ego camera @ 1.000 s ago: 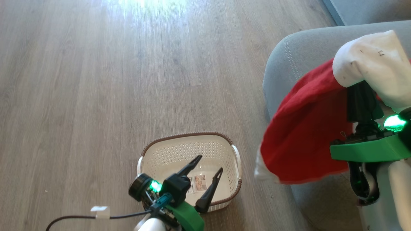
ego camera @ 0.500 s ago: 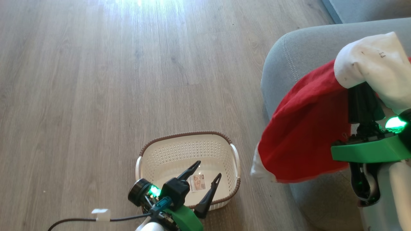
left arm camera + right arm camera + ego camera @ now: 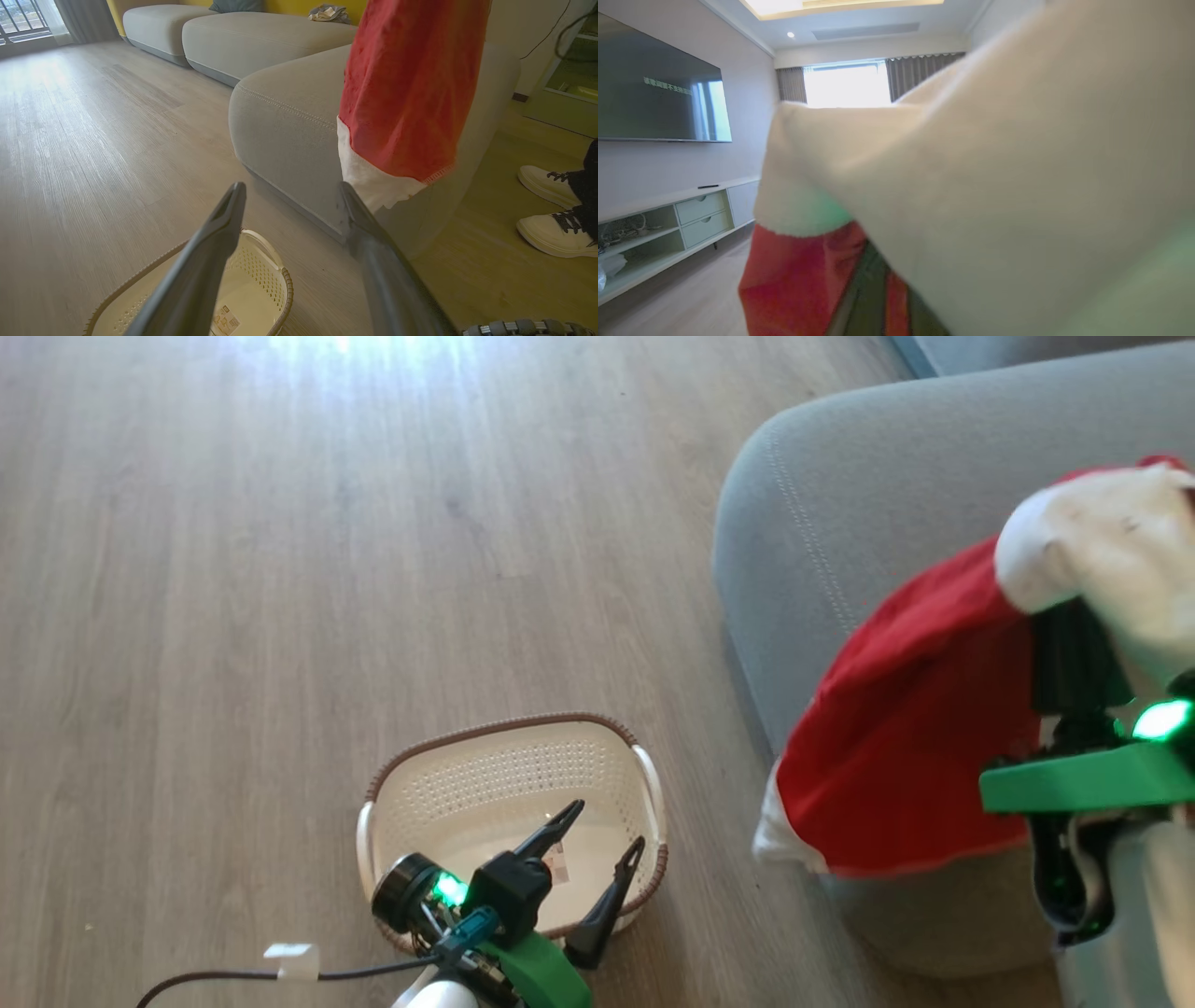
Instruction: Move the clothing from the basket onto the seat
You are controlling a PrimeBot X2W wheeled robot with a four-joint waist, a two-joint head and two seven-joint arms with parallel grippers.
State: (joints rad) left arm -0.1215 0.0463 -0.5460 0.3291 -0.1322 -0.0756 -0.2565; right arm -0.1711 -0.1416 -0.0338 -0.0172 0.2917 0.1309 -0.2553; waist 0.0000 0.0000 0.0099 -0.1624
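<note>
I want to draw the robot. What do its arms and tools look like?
Both the left tool and right tool have long dark fingers, a green bracket and a green light. The left one carries a round black camera and a black cable with a white tag. Its forearms are pale.

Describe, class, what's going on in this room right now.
A robot is moving laundry. Its right claw is shut on red clothing with white trim, which hangs in the air beside the corner of the grey seat, not yet laid down. Its left claw is open above the basket, which looks empty but for a sticker. A person's shoes stand nearby.
</note>
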